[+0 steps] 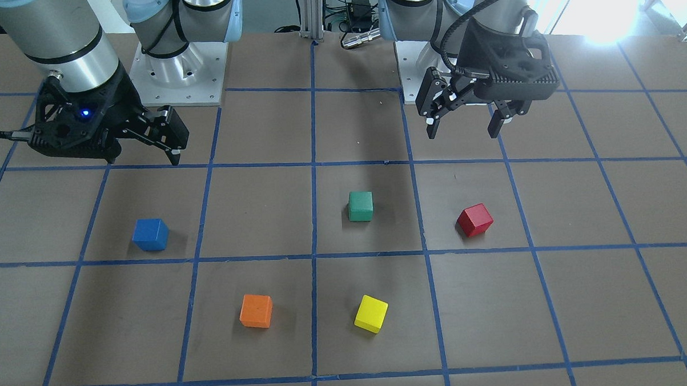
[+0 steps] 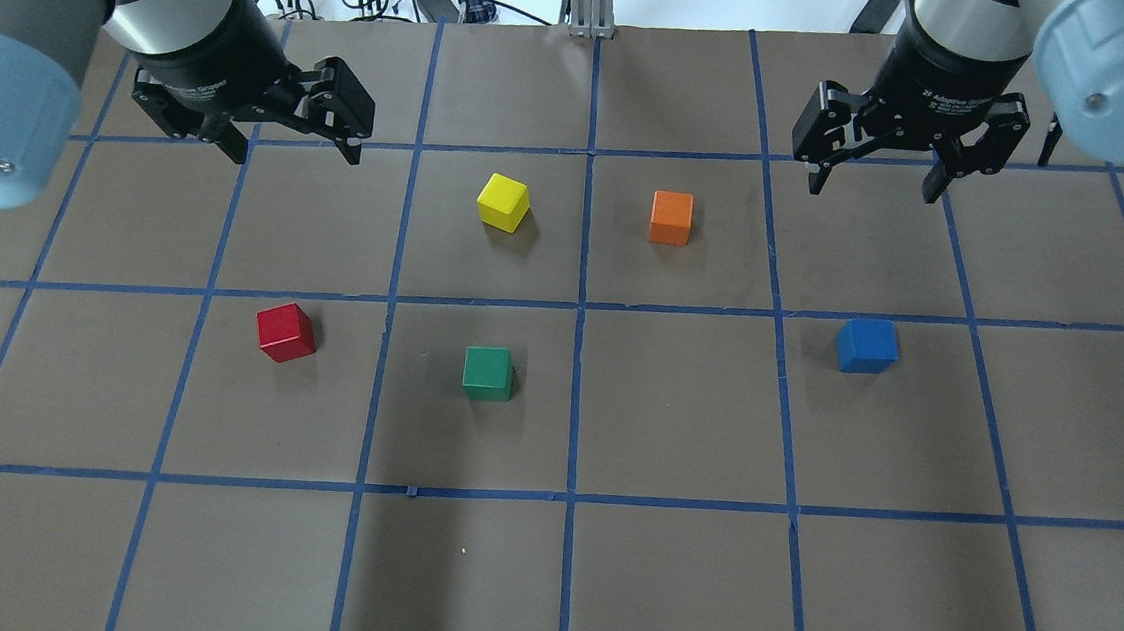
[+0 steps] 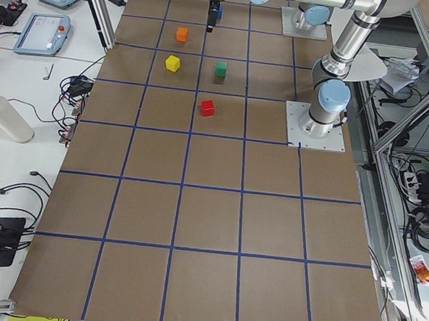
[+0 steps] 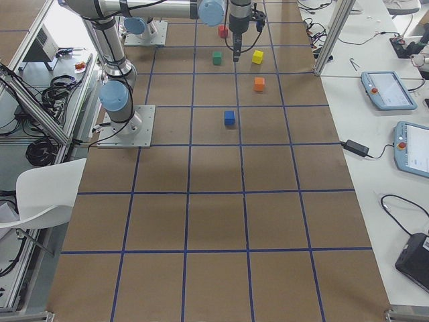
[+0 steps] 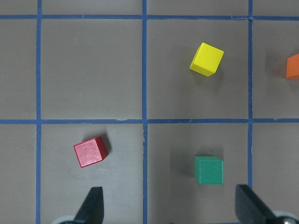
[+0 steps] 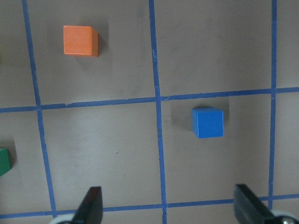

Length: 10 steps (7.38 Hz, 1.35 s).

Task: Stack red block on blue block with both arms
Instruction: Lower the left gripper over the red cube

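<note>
The red block (image 2: 286,332) lies on the brown gridded table on my left side; it also shows in the front view (image 1: 475,220) and the left wrist view (image 5: 90,151). The blue block (image 2: 867,346) lies on my right side, and shows in the front view (image 1: 150,234) and the right wrist view (image 6: 207,122). My left gripper (image 2: 292,154) hangs open and empty above the table, beyond the red block. My right gripper (image 2: 873,192) hangs open and empty, beyond the blue block. Neither gripper touches a block.
A green cube (image 2: 488,373), a yellow cube (image 2: 504,202) and an orange cube (image 2: 671,218) lie between the red and blue blocks. The arm base plates (image 1: 179,67) stand at the table's robot side. Tablets and cables lie on the side bench (image 4: 385,90).
</note>
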### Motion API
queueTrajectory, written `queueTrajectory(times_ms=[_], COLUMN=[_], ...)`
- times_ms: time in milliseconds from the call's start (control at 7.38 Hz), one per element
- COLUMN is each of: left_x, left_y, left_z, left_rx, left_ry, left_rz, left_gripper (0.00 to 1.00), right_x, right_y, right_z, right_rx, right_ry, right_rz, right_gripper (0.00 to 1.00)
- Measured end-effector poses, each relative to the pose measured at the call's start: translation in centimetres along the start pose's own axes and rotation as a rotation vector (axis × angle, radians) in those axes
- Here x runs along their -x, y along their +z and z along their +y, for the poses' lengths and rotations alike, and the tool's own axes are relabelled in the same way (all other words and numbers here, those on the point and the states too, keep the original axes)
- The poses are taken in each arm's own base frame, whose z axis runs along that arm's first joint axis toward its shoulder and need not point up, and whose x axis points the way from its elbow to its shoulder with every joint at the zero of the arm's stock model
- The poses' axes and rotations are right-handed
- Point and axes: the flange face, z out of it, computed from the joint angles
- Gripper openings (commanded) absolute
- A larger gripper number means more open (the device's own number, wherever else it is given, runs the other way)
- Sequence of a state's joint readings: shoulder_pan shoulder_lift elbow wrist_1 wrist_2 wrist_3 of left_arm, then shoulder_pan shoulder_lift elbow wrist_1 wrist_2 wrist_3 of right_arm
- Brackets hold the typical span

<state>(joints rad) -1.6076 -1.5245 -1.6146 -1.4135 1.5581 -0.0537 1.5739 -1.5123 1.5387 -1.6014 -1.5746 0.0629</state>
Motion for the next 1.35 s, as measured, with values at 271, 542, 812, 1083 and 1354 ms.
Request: queueTrajectory(times_ms=[271,542,812,1083,1354], left_x=[0.0,0.3,3.5,9.4,12.2], left_y=[0.4,1.0,2.7,7.7,15.1], left_z=[0.1,0.1,-0.7,-0.6,0.9], left_rx=[0.009,0.023,0.062,0.136,0.134], left_ry=[0.003,0.003,-0.041,-0.1,-0.12], left_rz=[0.0,-0.004,-0.012,-0.017,-0.022], left_gripper=[1.0,1.0,1.0,1.0,1.0], right_x=[0.0,0.0,0.0,0.0,0.0], right_y=[-0.1,-0.3,-0.3,-0.2,0.0], right_z=[0.0,-0.2,-0.2,-0.2,-0.2], right_rx=[-0.005,-0.012,-0.012,-0.01,-0.006], right_ry=[0.0,0.0,0.0,0.0,0.0], right_rz=[0.0,-0.001,-0.001,-0.001,0.0], right_gripper=[1.0,1.0,1.0,1.0,1.0])
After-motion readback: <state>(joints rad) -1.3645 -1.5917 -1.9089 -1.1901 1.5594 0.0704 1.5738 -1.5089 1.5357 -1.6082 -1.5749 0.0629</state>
